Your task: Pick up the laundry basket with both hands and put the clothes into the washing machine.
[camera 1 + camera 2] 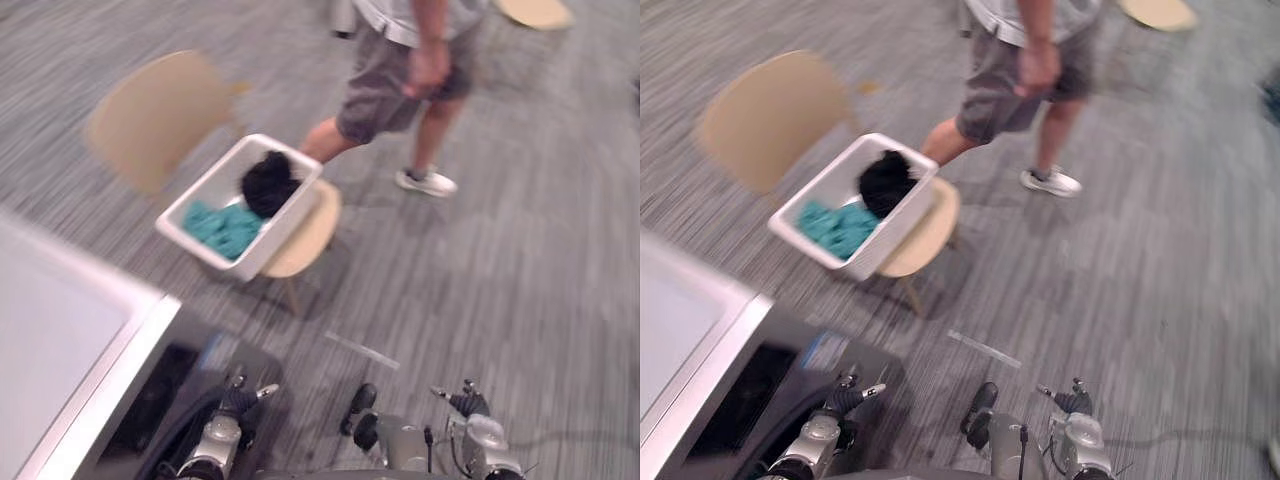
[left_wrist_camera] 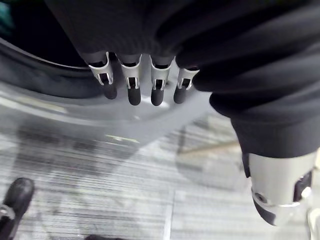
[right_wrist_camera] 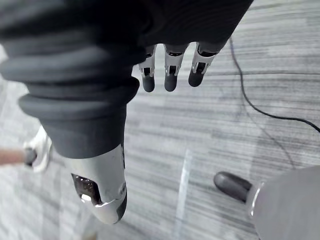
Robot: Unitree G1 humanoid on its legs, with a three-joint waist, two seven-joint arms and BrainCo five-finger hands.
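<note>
A white laundry basket (image 1: 205,240) rests tilted on the seat of a beige chair (image 1: 150,115) at the left of the middle. Inside it lie teal clothes (image 1: 222,228) and a black garment (image 1: 268,183). The washing machine (image 1: 70,350) stands at the lower left, with a white top and a dark front (image 1: 750,400). My left hand (image 2: 132,82) hangs low beside the machine's dark curved front (image 2: 60,85), fingers straight and holding nothing. Over the carpet hangs my right hand (image 3: 170,70), also with straight fingers and empty. Both hands are well away from the basket.
A person (image 1: 400,70) in grey shorts and white shoes walks just beyond the chair and basket. A second beige chair (image 1: 535,12) stands at the far right. A pale strip of tape (image 1: 362,350) lies on the grey carpet between me and the chair.
</note>
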